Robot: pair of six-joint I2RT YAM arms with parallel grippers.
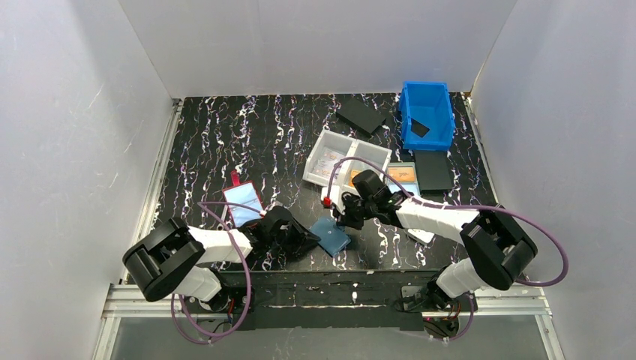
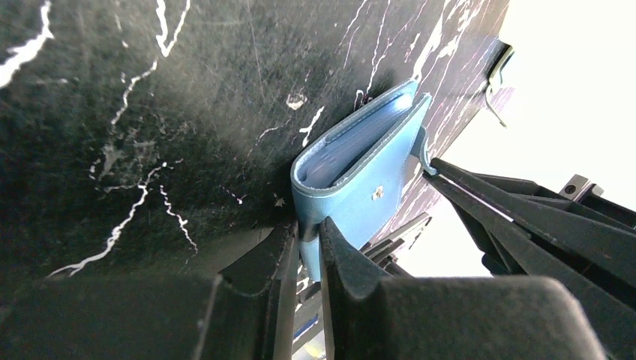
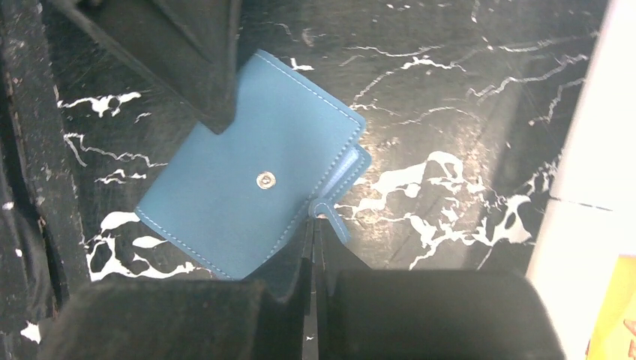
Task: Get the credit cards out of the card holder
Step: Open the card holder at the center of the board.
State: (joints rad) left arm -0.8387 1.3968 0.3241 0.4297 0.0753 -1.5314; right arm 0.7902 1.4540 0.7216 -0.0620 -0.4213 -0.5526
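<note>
The light-blue card holder (image 1: pixel 331 235) lies folded shut on the black marbled table between the two arms, snap stud up (image 3: pixel 264 179). My left gripper (image 1: pixel 312 238) (image 2: pixel 309 241) is shut on the near edge of one of its panels (image 2: pixel 361 174). From the other side, my right gripper (image 1: pixel 343 217) (image 3: pixel 313 227) is shut on the holder's small blue tab (image 3: pixel 335 219). The left gripper's fingers (image 3: pixel 196 71) show at the top left of the right wrist view. The credit cards are hidden inside the folded holder; only layered pocket edges (image 2: pixel 352 142) show.
A red-edged holder with a pale blue face (image 1: pixel 243 203) lies just left of the left gripper. Behind the right arm stand a clear tray (image 1: pixel 324 142), a teal holder with an orange card (image 1: pixel 403 174), a blue bin (image 1: pixel 427 114) and black sheets (image 1: pixel 362 115) (image 1: pixel 433 171).
</note>
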